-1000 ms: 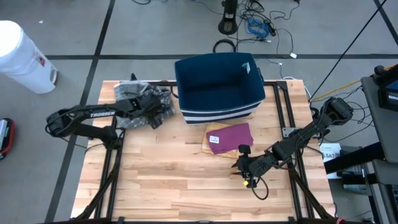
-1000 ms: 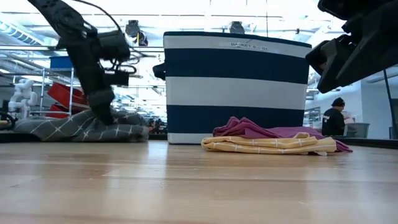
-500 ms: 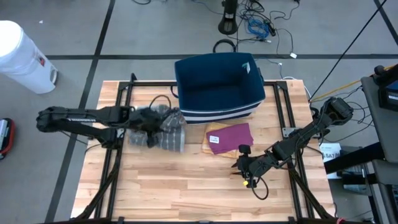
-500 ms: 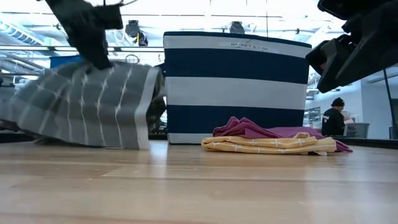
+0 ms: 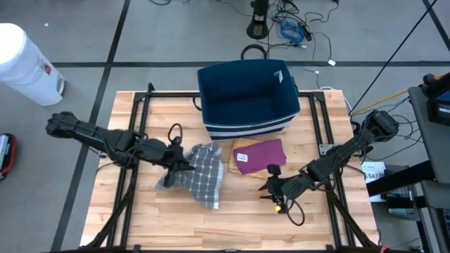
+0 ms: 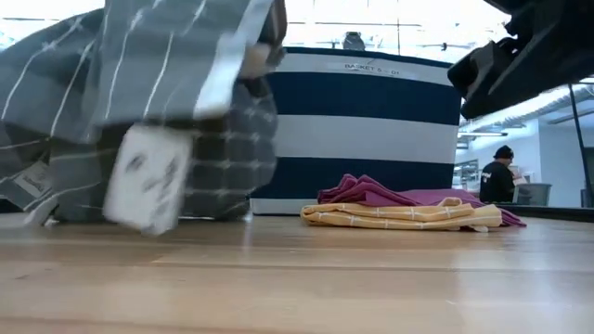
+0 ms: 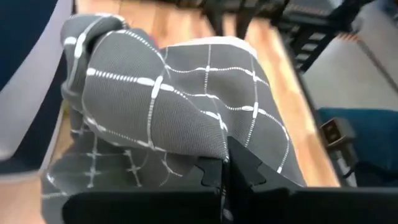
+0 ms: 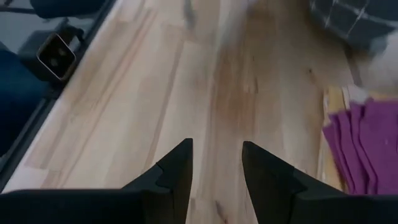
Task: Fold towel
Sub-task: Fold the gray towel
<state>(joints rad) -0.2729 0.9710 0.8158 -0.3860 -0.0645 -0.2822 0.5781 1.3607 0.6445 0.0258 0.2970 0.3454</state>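
A grey checked towel hangs bunched below my left gripper, which is shut on it above the table's middle. The low view shows it close up at the left, a white label dangling from it. To its right, a folded purple towel lies on a folded yellow one, in front of the blue-and-white striped basket. My right gripper stands open over bare wood near the stack's near right corner, holding nothing. My left gripper pinches a bunched fold of the grey towel between its two fingers, coming from the table's left and slanting down. How many layers it holds I cannot tell. The cloth hangs slack, its lower end down at table level.
The basket stands at the table's far middle. Black frame rails run along both sides of the table. A white bucket stands on the floor at the far left. A person shows far behind the table. The near half of the wood lies bare.
My left gripper has swung from the table's far left corner toward the middle and risen, staying shut on the grey towel. The towel has been lifted off its heap, carried across, and now hangs beside the folded stack.
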